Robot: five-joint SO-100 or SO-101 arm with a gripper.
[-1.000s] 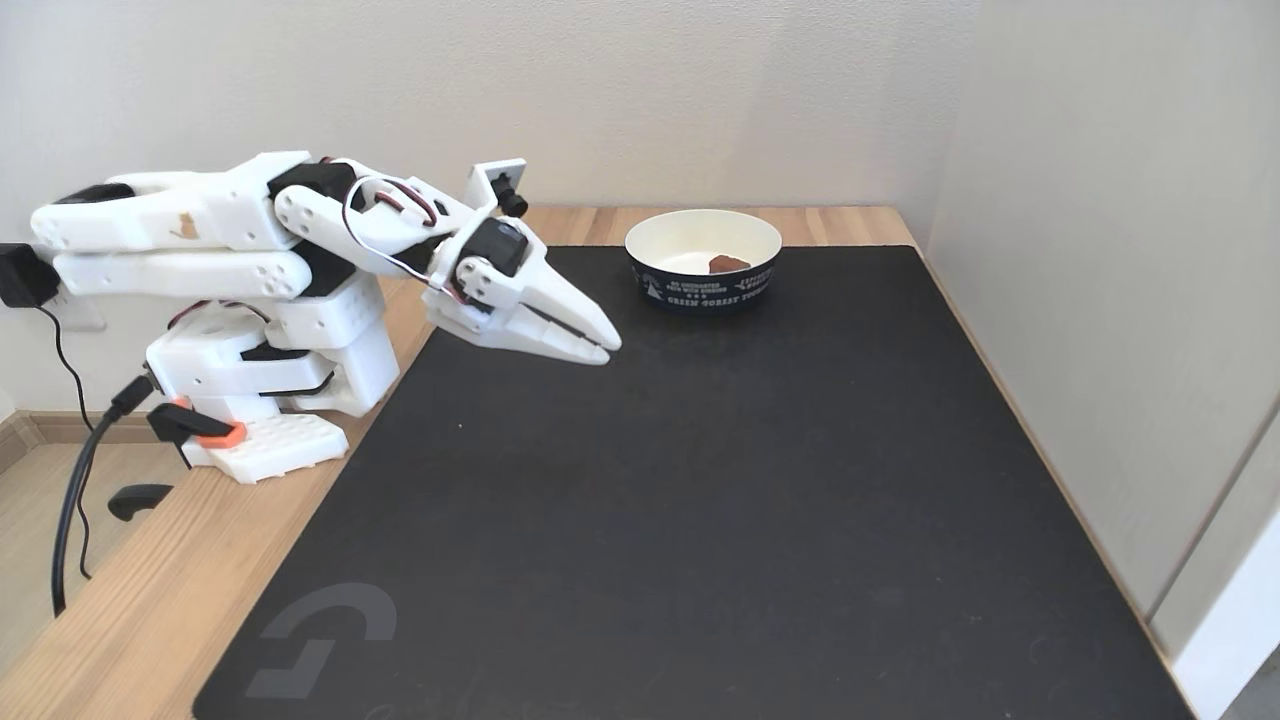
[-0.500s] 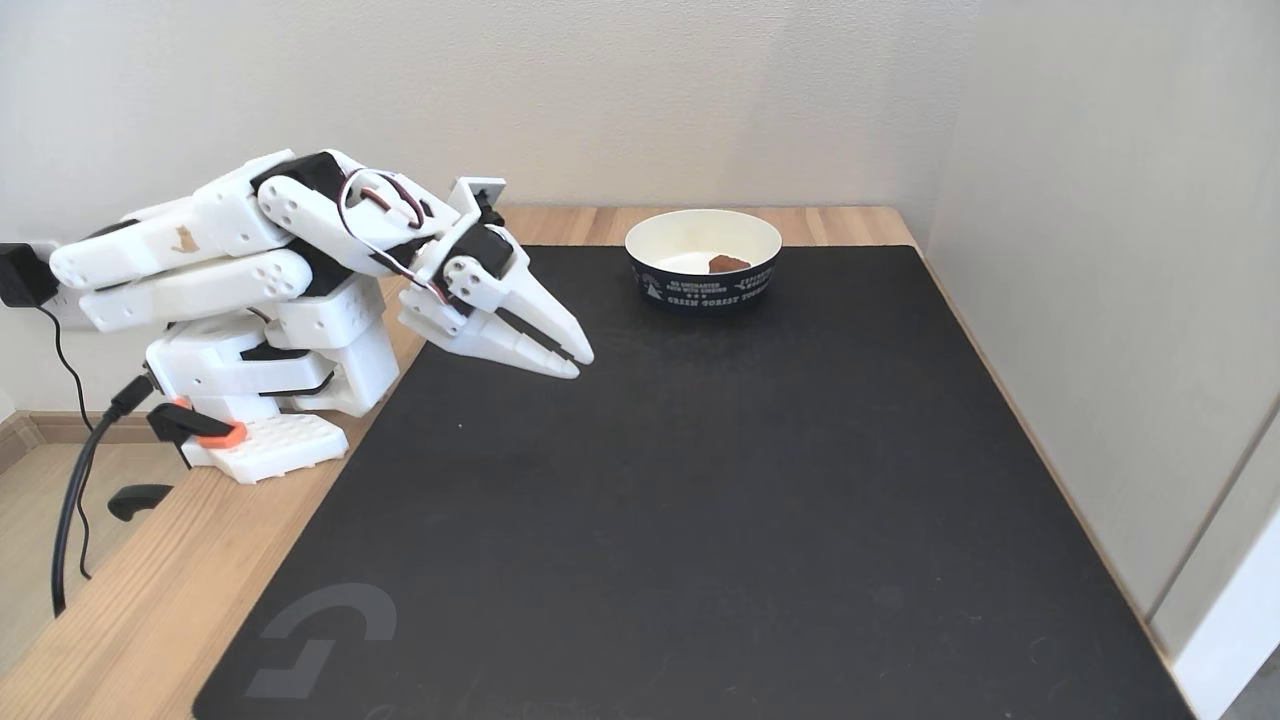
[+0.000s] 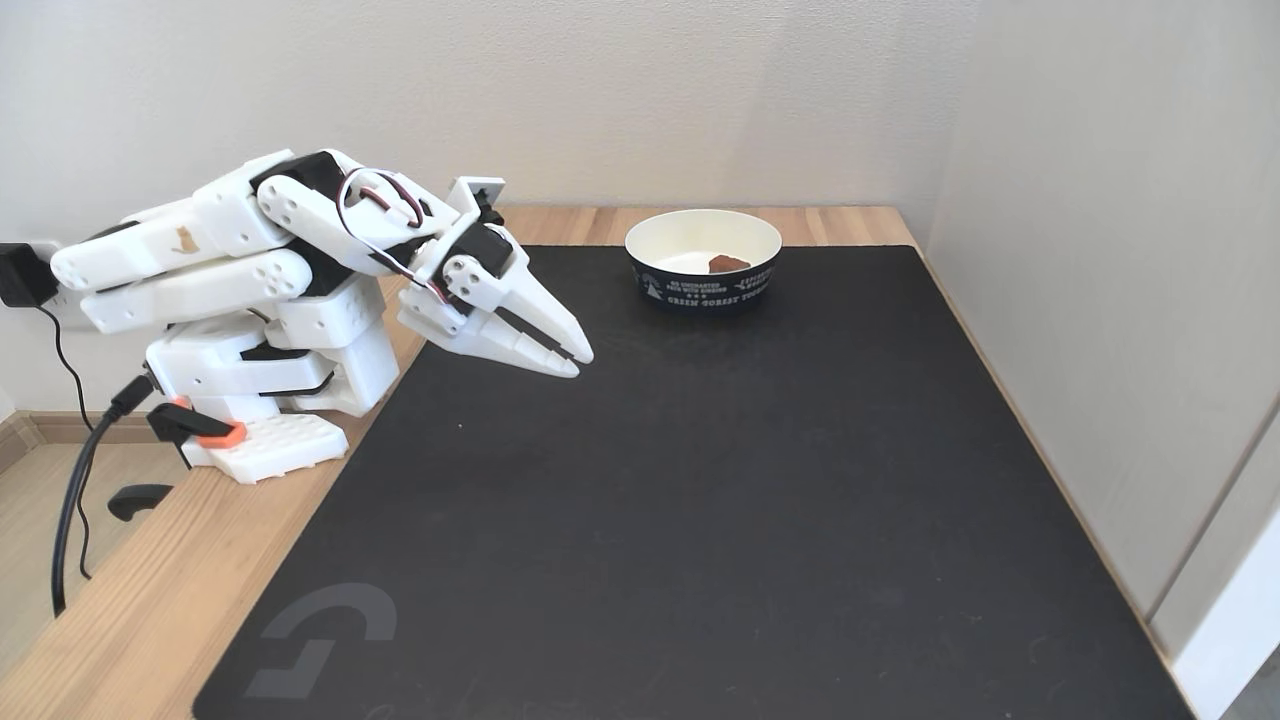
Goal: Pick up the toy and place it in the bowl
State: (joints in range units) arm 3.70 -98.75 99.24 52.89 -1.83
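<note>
The small reddish-brown toy (image 3: 727, 264) lies inside the bowl (image 3: 703, 287), a round paper bowl with a cream inside and a dark navy outside with white lettering, at the far edge of the black mat. My white gripper (image 3: 581, 363) hovers low over the mat's left part, well to the left of the bowl and nearer the camera. Its fingers are together with nothing between them, and they point down and to the right. The arm is folded back over its base.
A large black mat (image 3: 700, 500) covers most of the wooden table (image 3: 120, 600). The arm's white base (image 3: 270, 380) stands at the left with cables (image 3: 75, 480) hanging off the table edge. Walls stand close behind and along the right side.
Since one second ago the arm folded back and the gripper drew left and slightly down, away from the bowl. Over the last half second nothing has moved.
</note>
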